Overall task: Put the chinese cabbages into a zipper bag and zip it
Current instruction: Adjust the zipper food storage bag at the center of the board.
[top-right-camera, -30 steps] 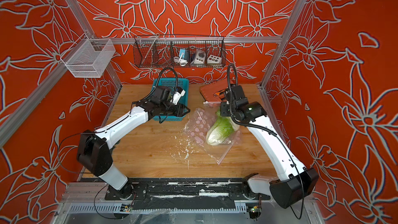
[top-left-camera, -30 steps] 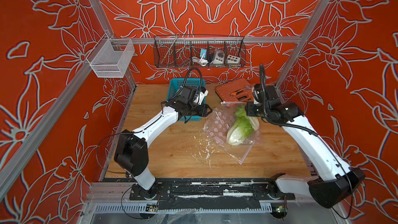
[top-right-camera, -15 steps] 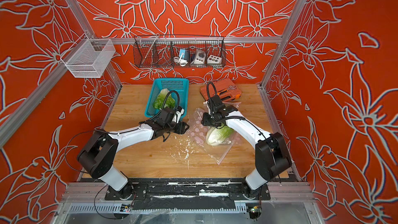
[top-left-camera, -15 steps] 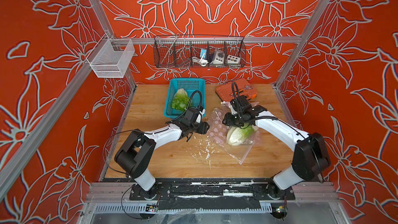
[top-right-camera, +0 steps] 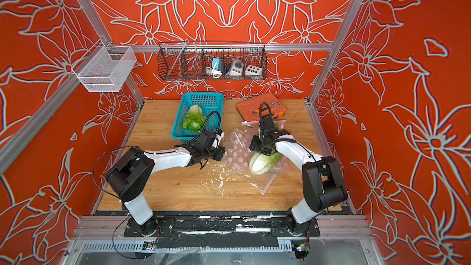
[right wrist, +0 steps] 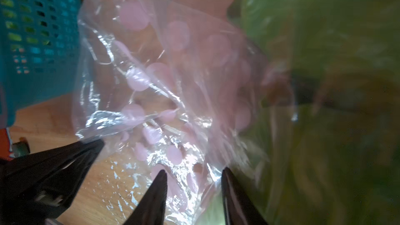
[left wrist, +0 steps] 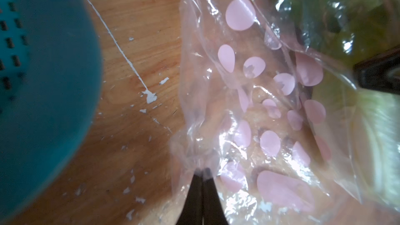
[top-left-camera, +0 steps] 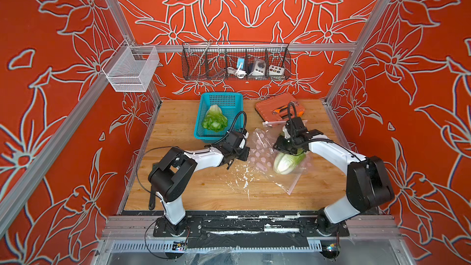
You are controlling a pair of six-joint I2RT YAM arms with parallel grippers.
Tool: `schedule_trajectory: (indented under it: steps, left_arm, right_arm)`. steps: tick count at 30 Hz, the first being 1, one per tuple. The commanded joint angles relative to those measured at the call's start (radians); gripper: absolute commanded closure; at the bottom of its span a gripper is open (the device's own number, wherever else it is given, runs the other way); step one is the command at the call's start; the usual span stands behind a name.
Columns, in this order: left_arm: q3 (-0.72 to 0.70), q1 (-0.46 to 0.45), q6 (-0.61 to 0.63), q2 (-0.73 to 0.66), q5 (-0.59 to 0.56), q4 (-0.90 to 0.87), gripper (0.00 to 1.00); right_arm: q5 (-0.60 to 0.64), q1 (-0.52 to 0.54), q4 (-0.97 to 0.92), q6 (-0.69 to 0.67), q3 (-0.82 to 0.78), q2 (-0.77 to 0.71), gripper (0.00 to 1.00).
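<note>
Wooden table [top-left-camera: 204, 189]: one chinese cabbage [top-left-camera: 285, 164] is lodged in the zipper bag [top-left-camera: 256, 147] toward the right edge, another cabbage [top-left-camera: 214, 121] is left in the far-edge teal basket [top-left-camera: 230, 97]; left gripper [left wrist: 202, 174] is clamped on bag film, right gripper [right wrist: 193, 169] is parted; zipping is judged outstanding.

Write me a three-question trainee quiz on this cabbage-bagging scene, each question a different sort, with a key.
1. True or false: the left gripper is shut on the zipper bag.
2. Where does the chinese cabbage outside the bag lie? A) in the teal basket B) in the wire rack C) on bare wood
3. Fill in: the right gripper, over the bag, is ____ (open or shut).
Key: 1 true; 2 A; 3 open.
</note>
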Motion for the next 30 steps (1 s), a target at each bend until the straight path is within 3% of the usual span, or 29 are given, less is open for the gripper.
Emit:
schedule_trajectory:
  steps: [1,7,12,17,21,25,30]
  left_arm:
    - [0.013,0.005,0.027,-0.132,-0.013,-0.062,1.00]
    - [0.032,0.084,0.030,-0.310,-0.027,-0.244,1.00]
    - [0.026,0.256,0.021,-0.482,0.032,-0.334,1.00]
    - [-0.017,0.382,-0.024,-0.585,0.059,-0.356,1.00]
    - [-0.111,0.463,-0.072,-0.607,0.038,-0.338,1.00]
    - [-0.157,0.492,-0.092,-0.613,0.005,-0.330,1.00]
    - [-0.179,0.501,-0.086,-0.606,-0.058,-0.341,1.00]
  right_arm:
    - [0.093,-0.067,-0.055,-0.006,-0.034,-0.055,0.57]
    - [0.150,-0.120,-0.081,-0.025,-0.014,-0.087,0.58]
    - [0.186,-0.137,-0.132,-0.099,0.056,-0.060,0.57]
    - [0.060,-0.111,-0.128,-0.068,0.066,-0.057,0.56]
    - [-0.029,0.010,-0.062,0.034,-0.002,-0.119,0.54]
    - [-0.126,0.127,0.054,0.156,-0.085,-0.119,0.52]
    - [-0.194,0.154,0.183,0.202,-0.126,-0.066,0.50]
